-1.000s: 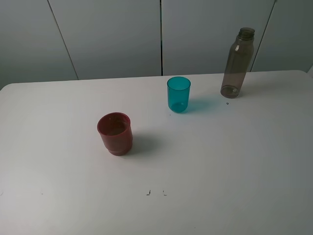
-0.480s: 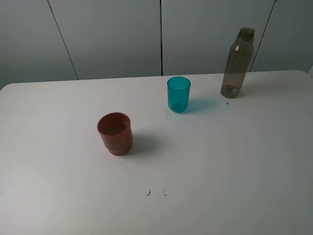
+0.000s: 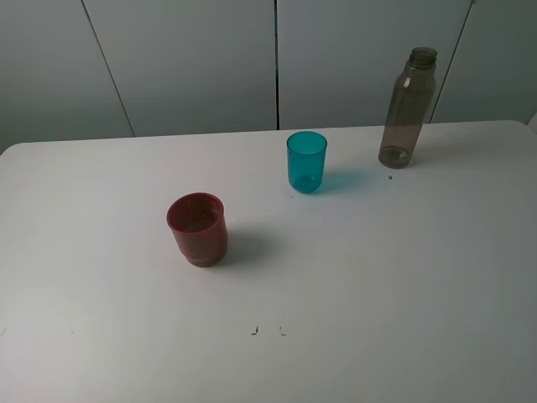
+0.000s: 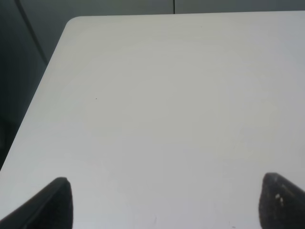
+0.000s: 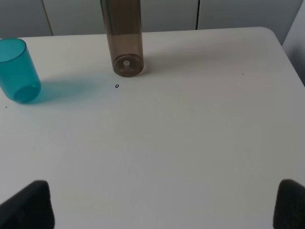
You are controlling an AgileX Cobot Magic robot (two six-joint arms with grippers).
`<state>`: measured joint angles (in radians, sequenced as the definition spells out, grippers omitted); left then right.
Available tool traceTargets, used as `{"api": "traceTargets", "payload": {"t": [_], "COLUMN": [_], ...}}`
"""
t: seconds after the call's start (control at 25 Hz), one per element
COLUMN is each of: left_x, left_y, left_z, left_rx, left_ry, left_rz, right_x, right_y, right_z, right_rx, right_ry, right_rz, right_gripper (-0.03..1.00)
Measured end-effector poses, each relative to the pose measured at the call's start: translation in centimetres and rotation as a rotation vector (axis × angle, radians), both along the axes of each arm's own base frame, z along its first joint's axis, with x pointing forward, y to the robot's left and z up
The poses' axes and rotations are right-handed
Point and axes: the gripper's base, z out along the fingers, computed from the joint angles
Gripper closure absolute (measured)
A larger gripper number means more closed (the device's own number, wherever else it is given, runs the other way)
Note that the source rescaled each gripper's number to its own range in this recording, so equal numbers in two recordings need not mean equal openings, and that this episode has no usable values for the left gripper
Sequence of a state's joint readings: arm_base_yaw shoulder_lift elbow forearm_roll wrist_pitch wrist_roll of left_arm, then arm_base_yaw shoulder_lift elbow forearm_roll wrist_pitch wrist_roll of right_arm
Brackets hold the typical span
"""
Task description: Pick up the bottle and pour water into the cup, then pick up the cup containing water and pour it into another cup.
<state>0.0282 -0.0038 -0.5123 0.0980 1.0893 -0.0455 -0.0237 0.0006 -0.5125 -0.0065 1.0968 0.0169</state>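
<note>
Bottle (image 3: 408,107) found upright at far right of table (image 3: 377,277), teal cup (image 3: 306,161) to its left, red cup (image 3: 197,228) nearer and further left; all well apart. Judged light, stiff and smooth, likely slippery and top-heavy; best gripped round mid-body. Right gripper (image 5: 164,202) and left gripper (image 4: 164,202) noted spread wide, holding nothing; nothing shifted since earlier frames.
</note>
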Motion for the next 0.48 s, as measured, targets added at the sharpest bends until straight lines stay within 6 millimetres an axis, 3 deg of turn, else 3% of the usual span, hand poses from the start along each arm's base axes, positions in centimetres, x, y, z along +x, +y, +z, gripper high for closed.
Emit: {"api": "traceTargets", "payload": {"t": [0.48], "left_x": [0.0], "left_y": [0.0], "left_z": [0.0], "left_rx": [0.0], "left_ry": [0.0], "left_rz": [0.0], "right_x": [0.0], "right_y": [0.05], "right_z": [0.0], "right_rx": [0.006], "right_ry": [0.0], "right_rz": [0.003], "right_gripper": [-0.02]}}
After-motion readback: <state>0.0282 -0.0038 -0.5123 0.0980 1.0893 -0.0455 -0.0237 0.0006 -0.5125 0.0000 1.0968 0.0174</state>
